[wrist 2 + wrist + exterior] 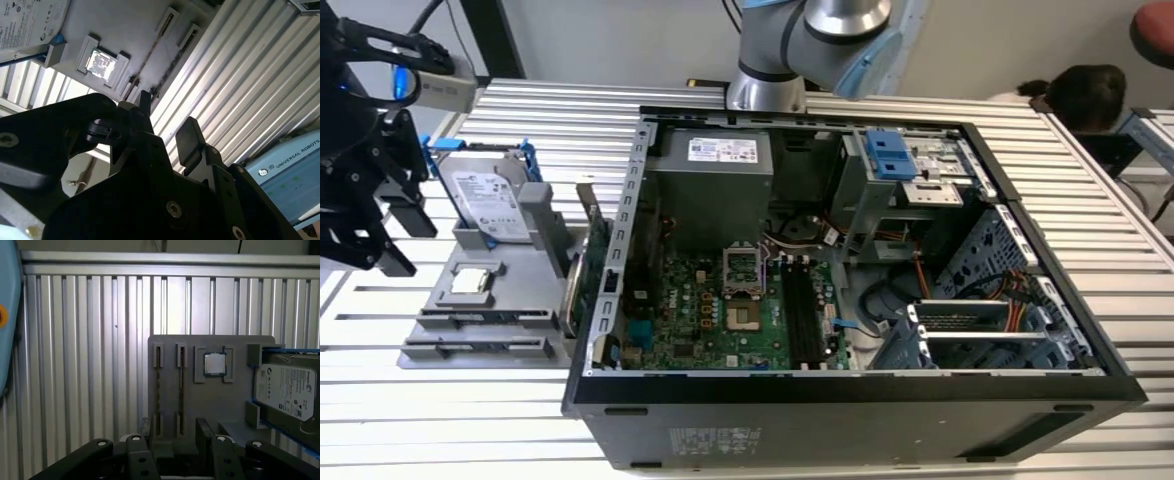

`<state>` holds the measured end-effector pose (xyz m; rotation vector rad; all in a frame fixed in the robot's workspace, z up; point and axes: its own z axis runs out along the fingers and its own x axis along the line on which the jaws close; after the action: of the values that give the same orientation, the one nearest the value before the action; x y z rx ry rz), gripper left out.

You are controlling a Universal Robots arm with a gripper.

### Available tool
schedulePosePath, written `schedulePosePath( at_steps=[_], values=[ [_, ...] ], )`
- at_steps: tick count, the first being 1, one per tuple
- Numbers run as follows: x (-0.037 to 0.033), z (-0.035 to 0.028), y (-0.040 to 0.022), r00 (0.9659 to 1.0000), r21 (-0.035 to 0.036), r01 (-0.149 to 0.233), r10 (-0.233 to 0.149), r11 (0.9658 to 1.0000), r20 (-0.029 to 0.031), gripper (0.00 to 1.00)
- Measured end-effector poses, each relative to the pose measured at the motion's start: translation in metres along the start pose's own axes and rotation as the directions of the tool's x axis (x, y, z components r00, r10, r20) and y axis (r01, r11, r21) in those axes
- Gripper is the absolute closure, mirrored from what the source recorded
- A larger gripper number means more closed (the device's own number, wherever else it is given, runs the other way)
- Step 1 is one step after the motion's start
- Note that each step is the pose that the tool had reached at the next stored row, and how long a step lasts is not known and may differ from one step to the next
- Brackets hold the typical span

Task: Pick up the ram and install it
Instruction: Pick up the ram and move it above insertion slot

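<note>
At the exterior view's far left the black gripper (398, 240) is seen over the ridged metal surface (454, 420), apart from everything on it. In both wrist views its fingers (202, 429) are seen spread, with nothing held between them. Just to the right a grey holder (520, 262) is laid on the surface. A silver hard drive (491, 205) in a blue frame is propped at the holder's far end, and a small square processor (472, 281) is seated in a pocket near its middle. The ram (158, 390) is stood on edge in a narrow slot of the holder, and a second stick (181, 390) is lodged in the slot just beside it. In the second wrist view the ram (150, 60) is seen as a thin dark line beyond one fingertip, though contact cannot be judged. Further right, a green expansion card (594, 250) is held upright between the holder and the open computer case (854, 420). Inside the case a green motherboard (700, 320) is mounted, with long black memory slots (803, 310) at its right side. The arm's base (767, 60) is seen behind the case.
</note>
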<state>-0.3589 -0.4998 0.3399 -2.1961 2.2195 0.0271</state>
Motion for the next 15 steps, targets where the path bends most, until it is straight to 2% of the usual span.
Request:
schedulePosePath(
  at_steps=[15],
  values=[
    [0.0006, 0.0211, 0.0000, 1.0000, 0.0000, 0.000, 0.000, 1.0000, -0.0025, 0.00]
  ],
)
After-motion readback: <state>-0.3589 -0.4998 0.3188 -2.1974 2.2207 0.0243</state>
